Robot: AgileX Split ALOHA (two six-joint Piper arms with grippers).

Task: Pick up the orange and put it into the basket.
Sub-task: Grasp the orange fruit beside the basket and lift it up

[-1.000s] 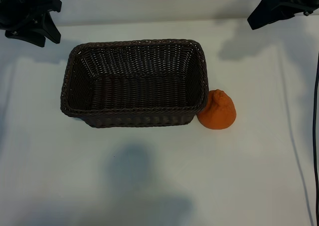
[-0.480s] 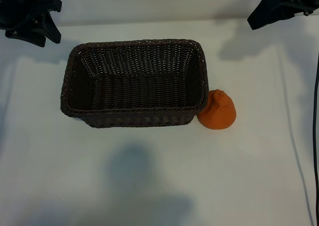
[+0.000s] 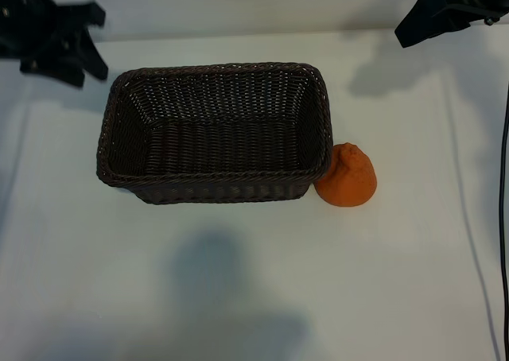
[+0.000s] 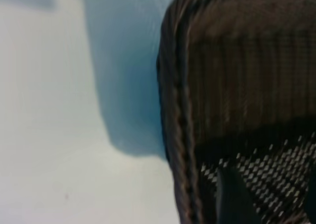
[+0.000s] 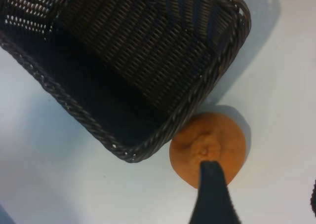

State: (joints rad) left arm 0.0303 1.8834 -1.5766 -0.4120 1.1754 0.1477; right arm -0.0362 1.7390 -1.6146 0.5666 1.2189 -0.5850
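Orange (image 3: 346,176) first: it sits on the white surface (image 3: 254,297), knob up, pressed against the outer wall of the wicker basket (image 3: 119,98) at the near right corner, so it touches the weave on one side and has bare surface on the other three. The right pincer (image 3: 445,11) is the nearer one by a good way; it hangs at the top right edge of the exterior view, well apart from the fruit, and its wrist camera looks almost straight down on the orange's knob, with one dark finger (image 5: 212,194) crossing the fruit's outer edge. Its jaws stand spread, with nothing between them. The left pincer (image 3: 60,39) is over the far left corner, just beside the basket's rim there, also spread and empty, and the whole basket lies between it and the fruit, so I'd judge the reach falls to the right arm. The orange is roughly cone-shaped with its axis upright, so a grasp from above looks the natural one. The tight spot is the basket side: a finger has little or no room between fruit and wicker, so the jaws would do better closing along the wall than across it. Once lifted, the way into the basket is short, over the braided rim, and the inside is bare.
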